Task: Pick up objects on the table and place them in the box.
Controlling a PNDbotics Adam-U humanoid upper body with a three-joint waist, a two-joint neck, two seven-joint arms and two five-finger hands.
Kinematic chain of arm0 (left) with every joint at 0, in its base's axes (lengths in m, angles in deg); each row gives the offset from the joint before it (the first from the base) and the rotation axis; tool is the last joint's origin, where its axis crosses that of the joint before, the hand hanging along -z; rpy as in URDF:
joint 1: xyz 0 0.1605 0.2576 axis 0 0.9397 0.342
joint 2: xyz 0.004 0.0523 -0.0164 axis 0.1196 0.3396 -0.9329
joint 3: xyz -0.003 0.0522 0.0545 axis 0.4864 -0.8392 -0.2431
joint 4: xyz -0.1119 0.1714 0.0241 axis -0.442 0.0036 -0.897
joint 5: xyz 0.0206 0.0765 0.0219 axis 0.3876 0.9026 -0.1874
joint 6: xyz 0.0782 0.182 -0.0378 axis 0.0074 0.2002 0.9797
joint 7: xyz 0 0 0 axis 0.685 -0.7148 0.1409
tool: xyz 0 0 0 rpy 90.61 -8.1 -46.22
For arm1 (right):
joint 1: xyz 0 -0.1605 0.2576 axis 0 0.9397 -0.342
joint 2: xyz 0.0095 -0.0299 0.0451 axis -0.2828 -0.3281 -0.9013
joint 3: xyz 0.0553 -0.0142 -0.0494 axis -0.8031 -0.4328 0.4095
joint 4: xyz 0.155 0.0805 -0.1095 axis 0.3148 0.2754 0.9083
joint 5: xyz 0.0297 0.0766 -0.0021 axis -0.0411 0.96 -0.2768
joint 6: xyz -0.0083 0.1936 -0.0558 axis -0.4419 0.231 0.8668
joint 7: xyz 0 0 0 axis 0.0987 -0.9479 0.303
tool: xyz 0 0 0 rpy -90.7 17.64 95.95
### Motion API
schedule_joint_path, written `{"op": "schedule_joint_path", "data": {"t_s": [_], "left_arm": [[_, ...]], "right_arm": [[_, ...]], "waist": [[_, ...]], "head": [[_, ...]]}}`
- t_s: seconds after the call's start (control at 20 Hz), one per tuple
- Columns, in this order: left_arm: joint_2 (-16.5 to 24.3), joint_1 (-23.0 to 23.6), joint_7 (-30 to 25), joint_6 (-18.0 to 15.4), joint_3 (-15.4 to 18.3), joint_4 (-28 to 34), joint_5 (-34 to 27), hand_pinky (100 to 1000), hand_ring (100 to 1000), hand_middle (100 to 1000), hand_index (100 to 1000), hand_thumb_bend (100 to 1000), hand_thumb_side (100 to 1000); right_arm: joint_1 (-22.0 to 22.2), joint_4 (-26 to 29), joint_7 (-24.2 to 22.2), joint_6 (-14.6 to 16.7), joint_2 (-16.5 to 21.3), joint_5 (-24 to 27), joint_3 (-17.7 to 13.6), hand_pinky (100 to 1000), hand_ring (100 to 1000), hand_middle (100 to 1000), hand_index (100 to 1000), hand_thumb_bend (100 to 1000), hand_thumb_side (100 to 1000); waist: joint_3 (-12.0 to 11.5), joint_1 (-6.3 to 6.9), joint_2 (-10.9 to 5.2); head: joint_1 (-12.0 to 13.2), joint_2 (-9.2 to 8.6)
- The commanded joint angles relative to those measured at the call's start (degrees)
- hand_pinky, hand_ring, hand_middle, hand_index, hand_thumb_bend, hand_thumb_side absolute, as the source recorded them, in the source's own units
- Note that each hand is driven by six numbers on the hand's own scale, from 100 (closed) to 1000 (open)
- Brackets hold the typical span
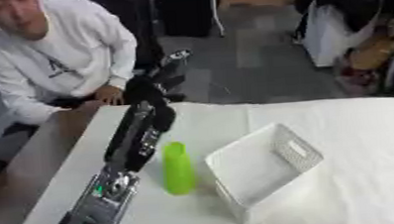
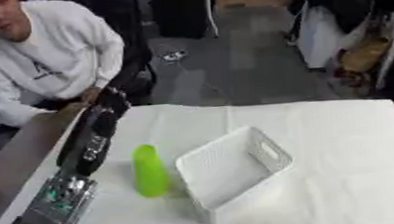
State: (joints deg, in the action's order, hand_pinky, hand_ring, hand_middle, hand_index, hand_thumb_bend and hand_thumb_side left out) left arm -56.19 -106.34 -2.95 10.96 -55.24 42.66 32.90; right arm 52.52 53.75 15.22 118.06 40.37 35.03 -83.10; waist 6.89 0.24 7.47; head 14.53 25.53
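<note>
The left arm enters from the lower left and reaches up and away past the far left of the white box (image 1: 265, 171). The left hand (image 1: 156, 82) hangs raised above the table, just short of its far edge; whether its fingers are open or curled cannot be told (nothing is seen in its grasp). A dark shape at the right edge, level with the box, cannot be identified. The green object (image 1: 177, 168), a tapered plastic cup, stands upright on the white table just left of the box, between it and the arm. The box sits tilted, with a slotted handle in its right wall.
</note>
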Motion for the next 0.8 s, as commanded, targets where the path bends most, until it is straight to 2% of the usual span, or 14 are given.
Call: {"op": "schedule_joint_path", "data": {"t_s": [0.05,0.3,0.35,0.4,0.65,0.8], "left_arm": [[0.91,-0.82,-0.28,0.56,1.03,1.33,2.63,802,932,1000,1000,702,992],[3.35,-1.60,-1.97,3.82,0.72,-0.27,7.89,796,919,1000,1000,741,999],[4.60,-1.87,-2.92,4.81,0.37,-0.95,8.72,796,920,1000,1000,935,1000],[5.86,-2.19,-4.01,5.70,-0.01,-1.64,9.31,799,908,1000,1000,758,1000],[12.27,-4.17,-11.82,9.82,-2.01,-6.07,13.19,822,900,1000,1000,765,1000],[15.32,-5.44,-16.09,10.96,-3.10,-7.84,15.47,855,916,1000,1000,754,1000]], "right_arm": [[-0.26,0.58,0.02,0.00,1.21,-0.06,-0.63,313,532,537,569,100,715],[-0.06,0.58,0.33,-0.22,1.26,-0.21,-0.86,313,532,537,569,100,713],[0.02,0.58,0.34,-0.29,1.28,-0.23,-0.86,313,532,537,569,100,712],[0.09,0.58,0.33,-0.35,1.30,-0.24,-0.84,313,532,537,569,100,714],[0.17,0.58,0.09,-0.56,1.43,-0.23,-0.68,313,533,538,570,100,717],[0.19,0.58,-0.15,-0.61,1.46,-0.16,-0.57,313,533,538,570,100,719]], "waist": [[0.00,-0.20,-0.68],[0.14,-0.06,-0.98],[0.16,0.00,-1.08],[0.19,0.07,-1.16],[0.51,0.38,-1.53],[0.67,0.49,-1.65]], "head": [[-1.51,-0.01],[-2.05,1.29],[-1.89,1.44],[-1.73,1.56],[-1.00,2.01],[-0.88,2.09]]}}
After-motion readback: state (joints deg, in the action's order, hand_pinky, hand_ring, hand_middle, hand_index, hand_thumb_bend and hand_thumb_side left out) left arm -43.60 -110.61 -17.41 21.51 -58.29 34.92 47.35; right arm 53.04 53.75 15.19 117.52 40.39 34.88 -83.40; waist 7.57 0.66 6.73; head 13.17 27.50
